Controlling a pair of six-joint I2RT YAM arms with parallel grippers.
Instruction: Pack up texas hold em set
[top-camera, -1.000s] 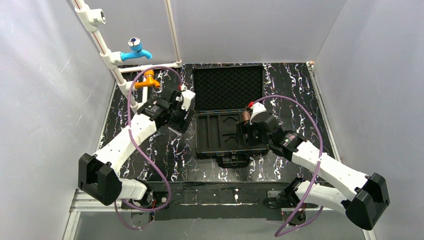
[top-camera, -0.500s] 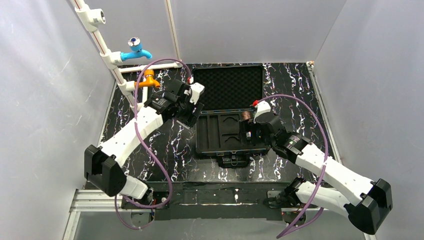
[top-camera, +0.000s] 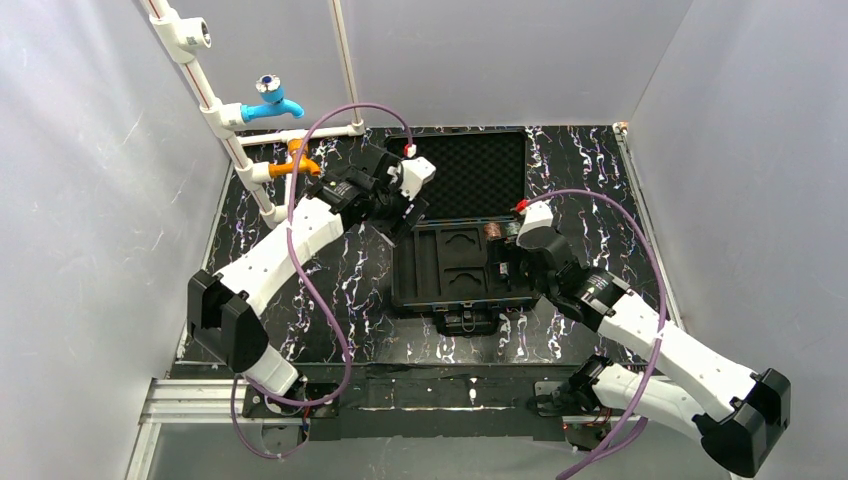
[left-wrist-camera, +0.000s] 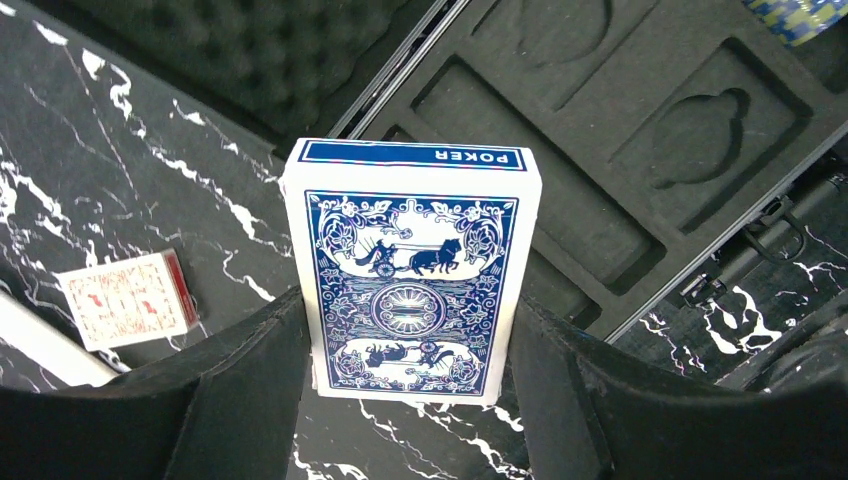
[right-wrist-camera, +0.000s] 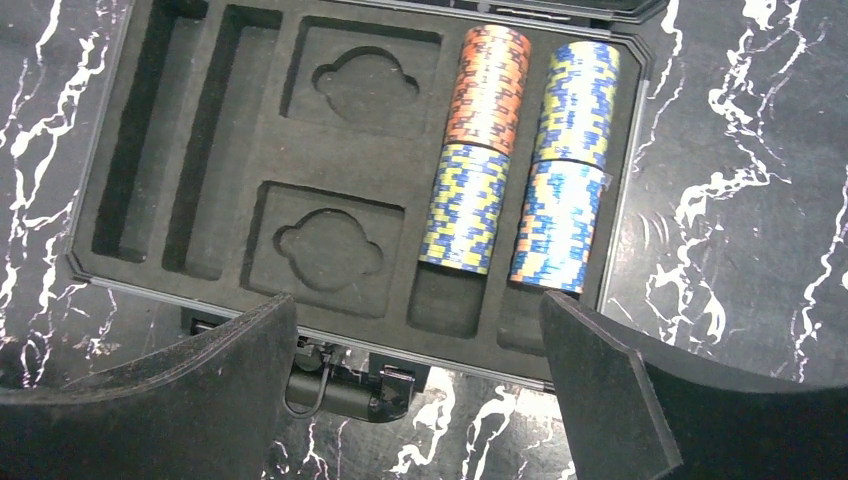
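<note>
The black briefcase lies open, its slotted tray (top-camera: 428, 268) toward me and its foam lid (top-camera: 470, 175) behind. My left gripper (top-camera: 408, 203) is shut on the blue card deck (left-wrist-camera: 412, 270) and holds it upright over the table at the tray's (left-wrist-camera: 620, 130) far-left corner. The red deck (left-wrist-camera: 125, 300) lies on the table to the left. Several rolls of poker chips (right-wrist-camera: 520, 150) lie in the two right slots of the tray (right-wrist-camera: 215, 150); four show from above (top-camera: 492, 232). My right gripper (right-wrist-camera: 415, 330) is open and empty above the tray's near edge.
A blue tap (top-camera: 272, 100) and an orange tap (top-camera: 297, 160) on white pipes (top-camera: 215, 105) stand at the back left. The case's handle and latch (right-wrist-camera: 350, 385) stick out at the near edge. Grey walls close in the table on three sides.
My left arm has carried the blue deck right and farther back, to the case's far-left corner. My right arm has shifted a little to the right and stays open over the tray.
</note>
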